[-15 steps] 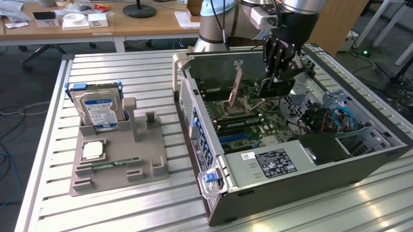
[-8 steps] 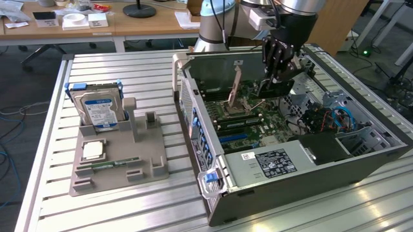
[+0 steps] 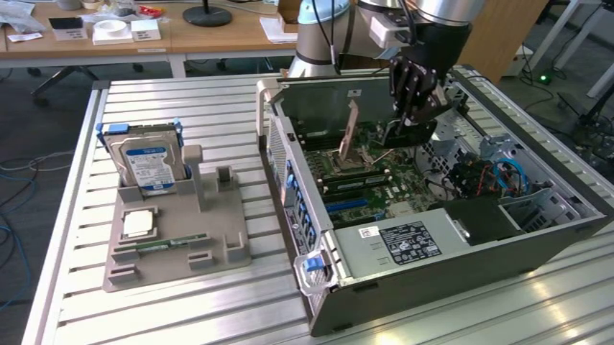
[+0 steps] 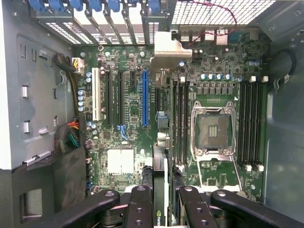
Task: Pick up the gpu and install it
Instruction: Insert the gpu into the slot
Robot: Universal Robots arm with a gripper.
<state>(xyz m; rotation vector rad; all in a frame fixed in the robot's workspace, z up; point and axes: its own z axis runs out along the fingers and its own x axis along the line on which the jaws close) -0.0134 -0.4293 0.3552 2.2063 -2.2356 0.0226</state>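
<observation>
Nearest me, the grey holder (image 3: 168,262) is keeping the hard drive (image 3: 146,162) propped upright, at nine o'clock from the open case (image 3: 461,284). Farther in, the gripper (image 3: 415,118) is pinching the gpu (image 4: 160,161) on edge between its fingers (image 4: 140,209) (contacts downward, I'd judge, to meet a slot). It is hanging over the motherboard (image 4: 114,137), with the bracket (image 4: 166,50) leading toward the case's back.

The NVIDIA logo can be read on the gpu in the gripper.
Print is seen on the blue-white label (image 3: 151,171) of the hard drive (image 3: 144,141), on the black label (image 3: 410,242) of the power supply (image 3: 384,260) and on a white sticker (image 3: 369,232) beside it, but it is too small to be read.
</observation>
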